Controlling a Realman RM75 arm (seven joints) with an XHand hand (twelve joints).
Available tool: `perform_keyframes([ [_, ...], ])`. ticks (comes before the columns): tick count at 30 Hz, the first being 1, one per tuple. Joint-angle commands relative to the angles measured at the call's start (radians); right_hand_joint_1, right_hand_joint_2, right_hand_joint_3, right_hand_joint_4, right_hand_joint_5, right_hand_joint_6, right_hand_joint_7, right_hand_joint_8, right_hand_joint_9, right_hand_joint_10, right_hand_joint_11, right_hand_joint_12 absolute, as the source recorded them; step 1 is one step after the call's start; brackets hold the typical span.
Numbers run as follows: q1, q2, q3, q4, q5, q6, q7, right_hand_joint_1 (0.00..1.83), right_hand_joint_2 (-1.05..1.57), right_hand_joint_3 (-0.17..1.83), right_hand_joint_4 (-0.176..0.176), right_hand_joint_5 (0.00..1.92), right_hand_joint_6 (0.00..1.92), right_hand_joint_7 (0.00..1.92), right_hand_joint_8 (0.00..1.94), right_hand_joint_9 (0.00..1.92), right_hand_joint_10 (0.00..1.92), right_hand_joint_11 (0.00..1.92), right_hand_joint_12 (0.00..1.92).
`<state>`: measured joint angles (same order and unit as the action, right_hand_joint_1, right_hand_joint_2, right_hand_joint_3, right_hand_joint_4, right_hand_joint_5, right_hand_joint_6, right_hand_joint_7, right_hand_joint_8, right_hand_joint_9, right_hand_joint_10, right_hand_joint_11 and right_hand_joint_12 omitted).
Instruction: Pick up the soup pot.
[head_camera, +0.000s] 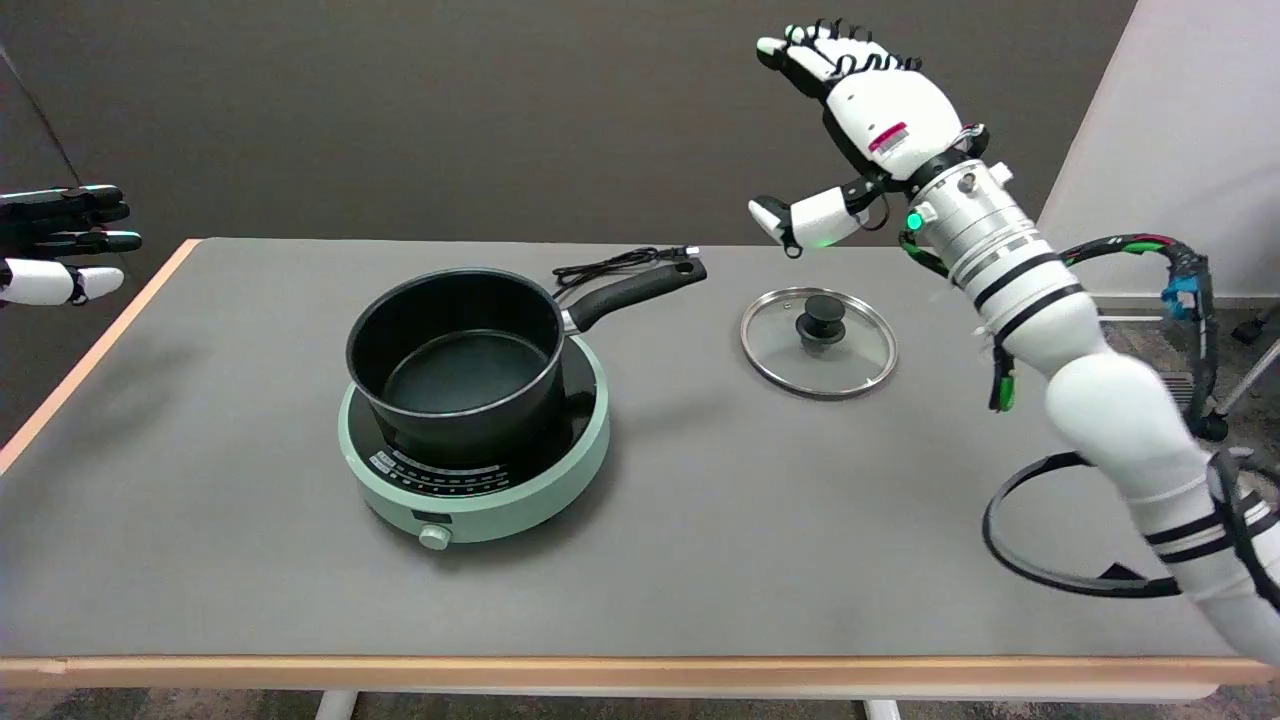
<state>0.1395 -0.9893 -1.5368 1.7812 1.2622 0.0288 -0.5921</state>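
Observation:
A black soup pot (455, 355) with no lid stands on a round mint-green induction cooker (475, 455) left of the table's middle. Its black handle (640, 288) points to the back right. My right hand (850, 110) hangs in the air at the upper right, well above the table and to the right of the handle's tip. It holds nothing, and its fingers are stretched out to the left with the thumb apart below them.
A glass lid (818, 342) with a black knob lies flat on the grey table (700, 520), below my right hand. The cooker's black cord (610, 265) is bunched behind the pot handle. The idle left hand (60, 245) shows at the left edge.

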Motion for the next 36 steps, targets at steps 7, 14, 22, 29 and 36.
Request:
perform_keyframes([
  [7,-0.047,-0.163,-0.193,0.094,-0.566,0.378,0.006,0.81,0.37,0.95,0.031,0.18,0.15,0.12,0.14,0.09,0.20,0.13,0.54],
  [14,-0.043,-0.172,-0.260,0.094,-0.596,0.404,0.006,0.80,0.38,0.95,0.027,0.18,0.14,0.12,0.13,0.09,0.20,0.13,0.56],
  [22,-0.042,-0.183,-0.312,0.096,-0.589,0.305,0.004,0.80,0.38,0.94,0.029,0.18,0.14,0.12,0.13,0.09,0.19,0.13,0.54],
  [29,-0.071,-0.200,-0.349,0.096,-0.605,0.299,-0.001,0.80,0.38,0.94,0.030,0.18,0.14,0.11,0.13,0.08,0.19,0.13,0.54],
  [36,-0.125,-0.225,-0.350,0.096,-0.620,0.295,-0.001,1.23,-0.92,0.89,-0.039,0.14,0.14,0.14,0.14,0.14,0.14,0.14,0.14],
])
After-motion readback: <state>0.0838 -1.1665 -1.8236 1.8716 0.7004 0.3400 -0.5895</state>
